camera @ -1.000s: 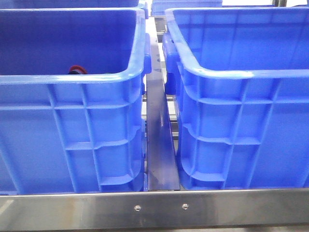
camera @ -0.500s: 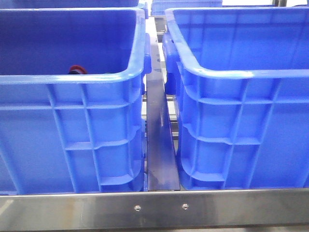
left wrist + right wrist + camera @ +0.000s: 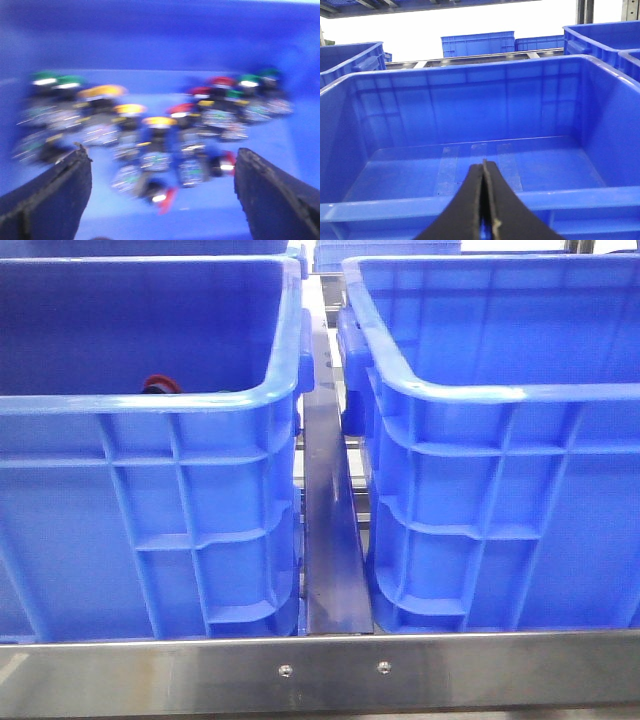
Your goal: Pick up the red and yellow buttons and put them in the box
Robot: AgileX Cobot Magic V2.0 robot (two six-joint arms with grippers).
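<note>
You are looking forward over two large bright blue plastic crates with ribbed grid walls and thick rolled rims, side by side on a brushed steel frame rail (image 3: 330, 672). The left-hand blue crate (image 3: 150, 500) and the right-hand blue crate (image 3: 500, 500) stand apart, with a narrow steel strip (image 3: 328, 540) between them. Over the near rim of the left-hand crate you can just see a sliver of red (image 3: 158, 383); what it belongs to is not clear from here.

Your left gripper (image 3: 162, 172) hangs above a heap of small push buttons on a blue crate floor, its two dark fingers (image 3: 55, 192) spread wide with nothing between them. The view is blurred, but you can pick out yellow-orange domed caps (image 3: 159, 121) near the middle of the heap, dark red domed caps (image 3: 220, 81) further off to one side, and green caps (image 3: 70, 81) at the other side. All of them lie in the pile, none held.

Your right gripper (image 3: 484, 200) has its black fingers pressed flat together, holding nothing. It sits just above the near rim of a blue crate (image 3: 470, 205) whose floor shows only a few strips of clear tape (image 3: 477, 165). More blue crates (image 3: 477, 44) stand behind
</note>
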